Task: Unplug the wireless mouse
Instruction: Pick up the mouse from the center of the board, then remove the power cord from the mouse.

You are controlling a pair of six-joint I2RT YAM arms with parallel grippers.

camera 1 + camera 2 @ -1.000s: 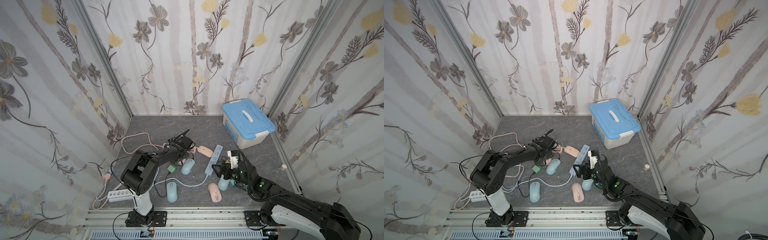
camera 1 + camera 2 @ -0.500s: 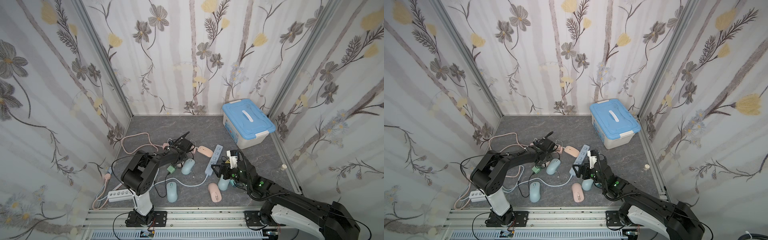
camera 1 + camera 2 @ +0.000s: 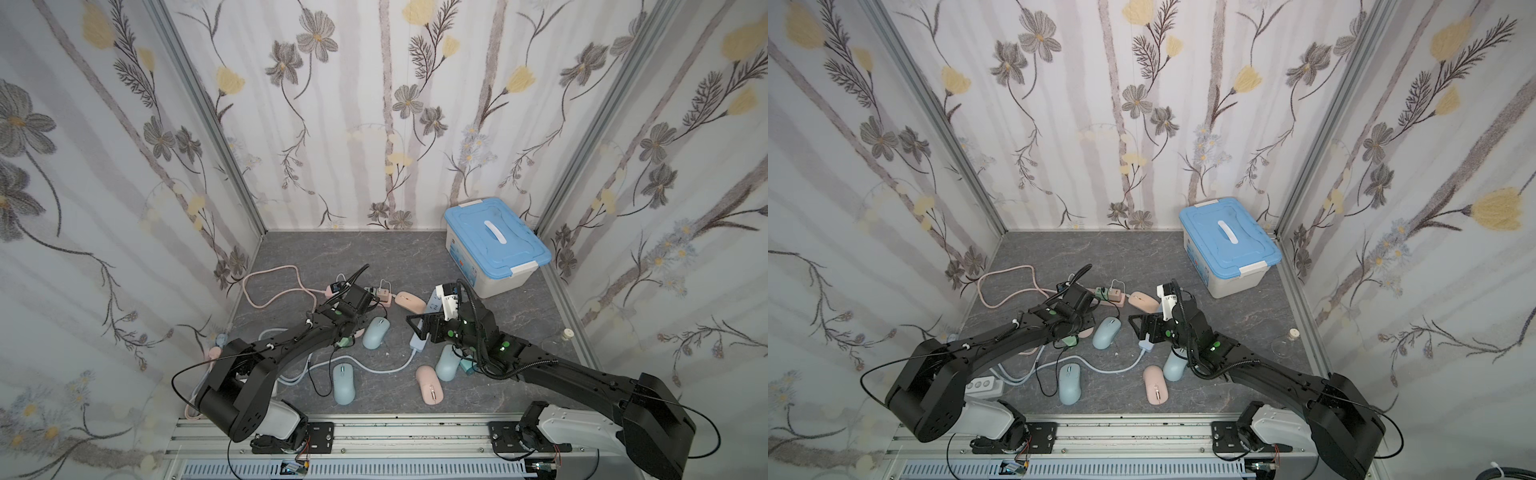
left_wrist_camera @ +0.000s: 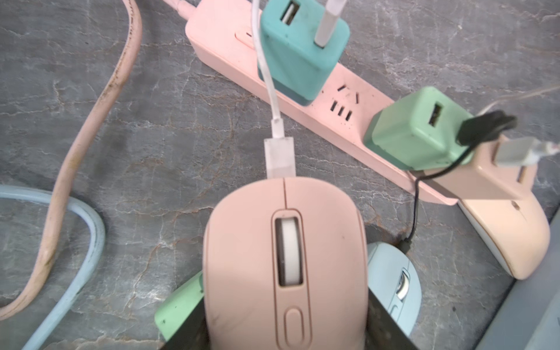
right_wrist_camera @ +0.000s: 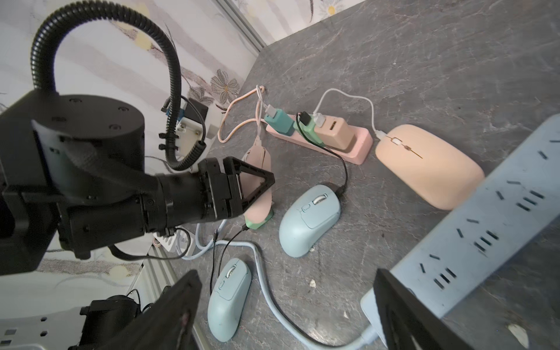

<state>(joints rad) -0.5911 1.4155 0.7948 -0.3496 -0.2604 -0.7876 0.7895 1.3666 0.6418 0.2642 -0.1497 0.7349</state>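
The left gripper has closed onto the pink mouse, clamping its sides beside the pink power strip. With its white plug still seated, the mouse looks braced. The right gripper hangs wide apart.

No text, label or number can be read anywhere.

Both top views look steeply down from high up on my own side, from almost the same spot, so they share the whole table and both my arms. My left wrist camera sits very close over the pink mouse, facing along it to the pink power strip. My right wrist camera looks low across the table at my left arm and that same mouse and strip.
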